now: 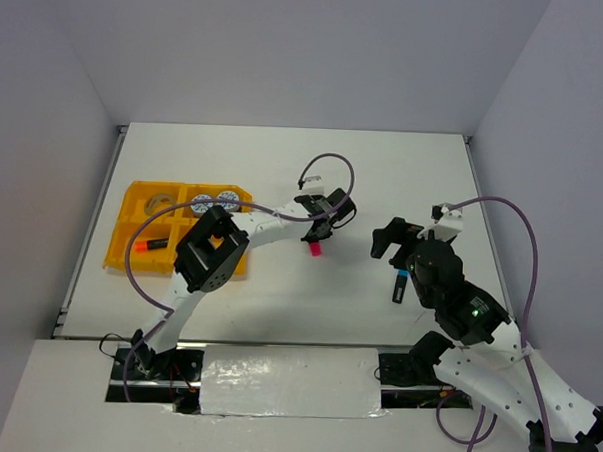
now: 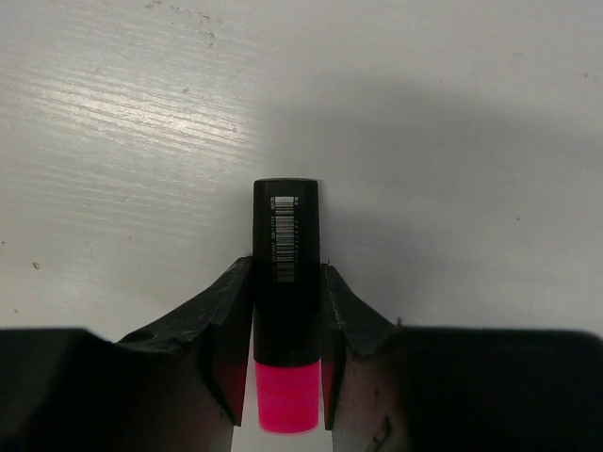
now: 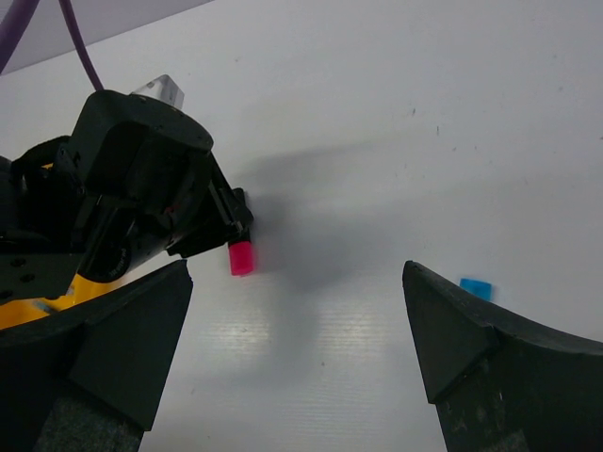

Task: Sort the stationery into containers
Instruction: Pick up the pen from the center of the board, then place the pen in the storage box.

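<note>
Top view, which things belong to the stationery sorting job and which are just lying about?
Job: tray, pink highlighter, blue-capped pen, two patterned tape rolls, grey tape ring, red pen.
Lying about: purple cables, white sheet at near edge.

The white-and-black left arm (image 1: 212, 250) overhangs the yellow-orange four-compartment plastic tray's (image 1: 116, 240) near-right corner; its left compartments stand open from above; the white table (image 1: 278, 310) alongside is unobstructed.

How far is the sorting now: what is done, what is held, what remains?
Done: patterned tape rolls, a grey tape ring and a red pen lie in the yellow tray. In hand: the left pincer grips the pink highlighter, away from the tray. Left: that highlighter, and a blue-capped marker on the table beside the open right pincer.
</note>
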### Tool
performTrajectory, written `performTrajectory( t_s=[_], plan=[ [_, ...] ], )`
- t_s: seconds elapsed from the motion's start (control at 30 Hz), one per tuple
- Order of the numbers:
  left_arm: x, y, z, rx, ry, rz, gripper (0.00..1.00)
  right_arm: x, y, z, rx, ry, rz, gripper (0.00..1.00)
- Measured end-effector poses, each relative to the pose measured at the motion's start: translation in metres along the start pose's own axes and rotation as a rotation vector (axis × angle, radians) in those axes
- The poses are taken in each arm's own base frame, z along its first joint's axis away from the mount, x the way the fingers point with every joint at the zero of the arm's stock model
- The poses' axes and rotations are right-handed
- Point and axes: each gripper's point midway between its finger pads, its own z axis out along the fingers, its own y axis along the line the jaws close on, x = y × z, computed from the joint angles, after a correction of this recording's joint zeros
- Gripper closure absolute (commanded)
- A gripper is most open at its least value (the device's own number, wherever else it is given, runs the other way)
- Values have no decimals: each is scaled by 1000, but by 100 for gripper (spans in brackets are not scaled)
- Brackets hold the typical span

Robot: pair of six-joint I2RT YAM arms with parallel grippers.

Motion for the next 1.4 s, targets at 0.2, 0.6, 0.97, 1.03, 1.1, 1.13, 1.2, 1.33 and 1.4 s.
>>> performTrajectory(
  t_s=[0.2, 0.6, 0.97, 1.03, 1.1, 1.13, 1.2, 1.33, 1.4],
  plan=[
    [-1, 20, -12, -21, -14, 17, 100, -3, 0, -2, -10, -8, 4, 0],
    [-191, 257, -125, -166, -365, -523, 100, 0, 4, -3, -34, 5, -17, 0],
    [-104, 435, -125, -487, -318, -802, 84, 11, 14, 6, -58, 56, -41, 0],
    [-100, 437, -124, -493, -313, -815, 72, 12, 15, 7, -66, 60, -41, 0],
    [-98, 438, -123, -497, -311, -827, 52, 13, 17, 6, -73, 64, -41, 0],
    [-98, 439, -122, -498, -313, -831, 44, 13, 17, 6, -75, 65, -41, 0],
    [-98, 439, -120, -496, -314, -830, 15, 13, 18, 6, -79, 64, -40, 0],
    [-98, 438, -113, -496, -307, -839, 1, 12, 18, 5, -85, 61, -38, 0],
    [-99, 438, -113, -495, -308, -846, 1, 10, 18, 4, -88, 55, -34, 0]
  ],
)
